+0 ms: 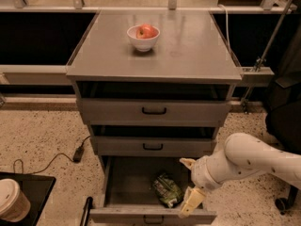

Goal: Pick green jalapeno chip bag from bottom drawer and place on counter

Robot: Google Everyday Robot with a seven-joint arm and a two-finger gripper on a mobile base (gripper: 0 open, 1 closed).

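- The claw (188, 182) hangs released and empty, just right of the chip bag (166, 190).
- The chip bag lies inside the open bottom drawer (112, 188).
- Judged step: reaching. Next, straddle the bag, clench, then lift to the surface (193, 51) above it.

Three grey drawers (153, 146), one white bowl (142, 42), one red apple (146, 30), one green chip bag (167, 189), one paper cup (11, 200), one claw (185, 187) spread at bottom drawer (136, 216) right front
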